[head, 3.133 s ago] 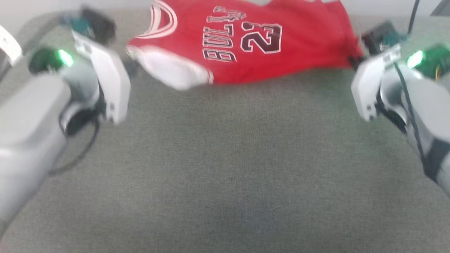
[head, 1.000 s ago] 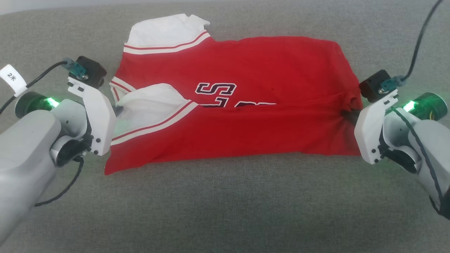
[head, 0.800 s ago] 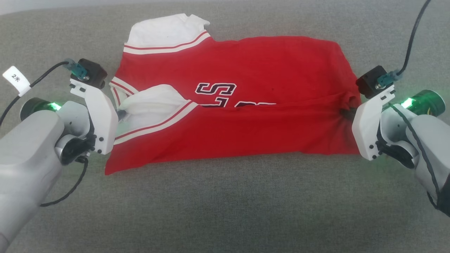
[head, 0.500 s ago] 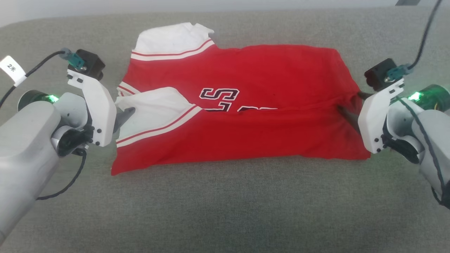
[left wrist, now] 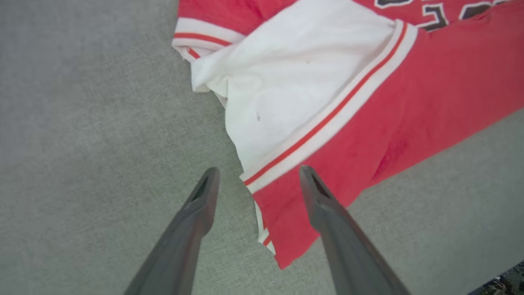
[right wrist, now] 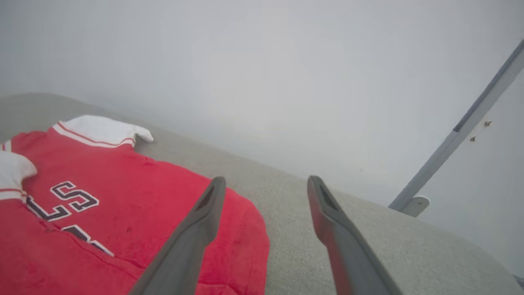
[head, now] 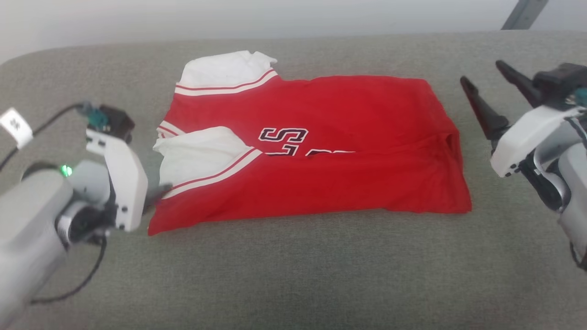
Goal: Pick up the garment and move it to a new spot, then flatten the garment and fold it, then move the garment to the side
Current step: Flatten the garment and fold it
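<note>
The garment is a red T-shirt with white sleeves, lying folded in half on the grey cushion; its lettering is partly hidden by the fold. My left gripper sits at its near left corner. In the left wrist view the left gripper is open, and the striped sleeve seam of the garment lies below the gap, not pinched. My right gripper is open, raised and clear of the shirt's right edge. In the right wrist view the right gripper points past the garment toward the wall.
A grey upholstered cushion carries the shirt, with free room in front of it and on both sides. A pale wall runs along the back, with a slanted metal strut at the right. A tagged cable trails from my left arm.
Both grippers have opened and let go of the shirt's ends. The right one rose and drew off to the right, the left one slid toward the near corner. The camera also shifted.
</note>
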Available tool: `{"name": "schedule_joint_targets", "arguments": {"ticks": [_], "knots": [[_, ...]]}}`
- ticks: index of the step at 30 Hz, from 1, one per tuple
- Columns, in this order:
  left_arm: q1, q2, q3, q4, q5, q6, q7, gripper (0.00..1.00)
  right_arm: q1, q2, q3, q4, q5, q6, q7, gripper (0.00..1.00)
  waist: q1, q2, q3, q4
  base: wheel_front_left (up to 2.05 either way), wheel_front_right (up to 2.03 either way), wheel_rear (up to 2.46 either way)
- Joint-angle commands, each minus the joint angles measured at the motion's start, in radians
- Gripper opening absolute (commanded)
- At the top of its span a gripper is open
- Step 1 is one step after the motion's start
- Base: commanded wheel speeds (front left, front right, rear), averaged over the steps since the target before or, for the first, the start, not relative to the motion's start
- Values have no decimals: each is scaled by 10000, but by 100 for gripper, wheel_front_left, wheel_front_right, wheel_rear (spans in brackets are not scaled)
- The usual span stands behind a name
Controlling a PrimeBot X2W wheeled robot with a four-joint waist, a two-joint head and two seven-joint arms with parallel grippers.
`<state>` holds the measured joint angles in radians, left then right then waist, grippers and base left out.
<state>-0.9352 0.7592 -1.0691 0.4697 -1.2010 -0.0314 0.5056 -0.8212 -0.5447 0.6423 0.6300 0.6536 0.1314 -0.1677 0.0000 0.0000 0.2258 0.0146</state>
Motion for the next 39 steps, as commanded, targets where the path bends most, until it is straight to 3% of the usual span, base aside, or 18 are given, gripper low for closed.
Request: {"name": "schedule_joint_targets", "arguments": {"ticks": [1,5,13,17,22,23,24,25,29,32,39], "knots": [[402,193,6,-358,-227,254,36,100,358,166,-589,-13,-265,-15,-425,100,0,0,-74,-107,0,0,0],[899,518,37,-836,-444,766,127,100,799,406,-1714,-233,-976,-15,-810,100,0,0,-98,-265,0,0,0],[1617,810,165,-1218,-848,1581,-41,100,2586,1590,-4766,-1922,-2950,-15,-977,100,0,0,56,-565,0,0,0],[1814,594,229,-752,-1047,1740,-86,100,3383,2160,-5543,-2837,-3651,-13,-772,100,0,0,147,-683,0,0,0],[2003,111,232,-51,-1412,1583,-22,100,4094,2604,-6071,-3872,-4039,-15,-159,100,0,0,256,-764,0,0,0],[2023,14,248,101,-1523,1554,18,82,4229,2689,-6107,-4018,-3988,-15,35,100,0,0,278,-761,0,0,0],[2016,-67,189,192,-1442,1420,79,13,4356,2738,-6095,-4176,-3901,-13,243,100,0,0,299,-762,0,0,0],[2002,-164,156,293,-1465,1338,116,0,4445,2767,-6113,-4334,-3810,-13,448,100,0,0,322,-757,0,0,0],[1919,-380,148,587,-1480,1062,88,0,4782,2712,-5903,-4598,-3196,-13,1909,100,0,0,401,-679,0,0,0],[1749,-613,126,784,-1411,882,40,0,5057,2415,-5514,-4614,-2646,-13,3752,100,0,0,476,-546,0,0,0],[1480,-965,46,925,-1226,634,-32,0,5026,1988,-5184,-4455,-1984,-12,6273,100,0,0,659,-215,0,0,0]]}}
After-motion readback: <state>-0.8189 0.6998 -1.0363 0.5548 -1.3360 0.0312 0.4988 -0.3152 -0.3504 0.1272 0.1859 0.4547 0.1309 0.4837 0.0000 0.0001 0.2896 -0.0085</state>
